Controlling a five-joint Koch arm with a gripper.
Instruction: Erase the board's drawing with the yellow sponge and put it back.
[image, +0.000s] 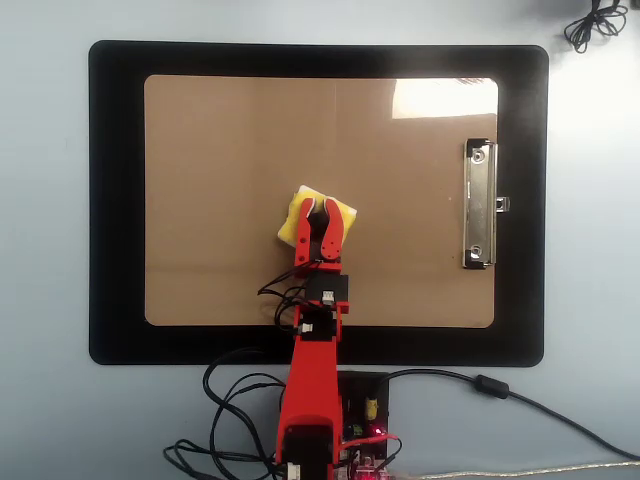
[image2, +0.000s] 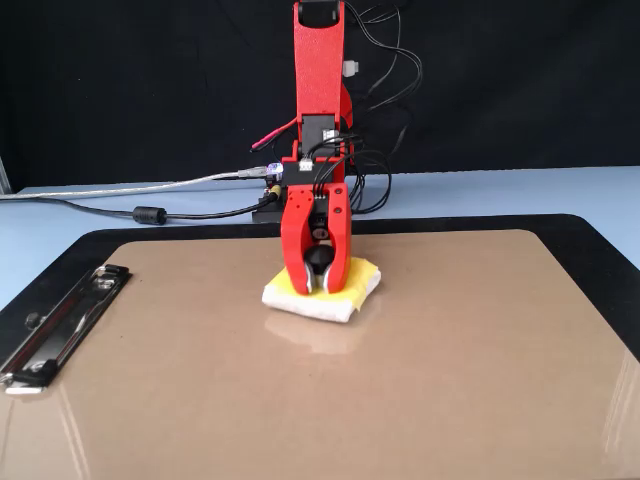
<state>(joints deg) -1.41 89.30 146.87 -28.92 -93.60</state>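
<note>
The tan-brown board (image: 220, 140) (image2: 450, 350) lies on a black mat, its silver clip (image: 480, 205) (image2: 60, 320) at the right in the overhead view. The yellow sponge (image: 290, 222) (image2: 362, 275) rests flat on the board's middle. My red gripper (image: 319, 210) (image2: 318, 288) points down onto it, its two fingers closed around the sponge's black knob (image2: 319, 257). No drawing shows on the board; any stroke under the sponge or gripper is hidden.
The black mat (image: 115, 200) (image2: 600, 245) frames the board on a pale blue table. The arm's base with black cables (image: 230, 400) and a grey cable (image: 520, 395) sits at the near edge in the overhead view. A cable coil (image: 595, 25) lies at the top right.
</note>
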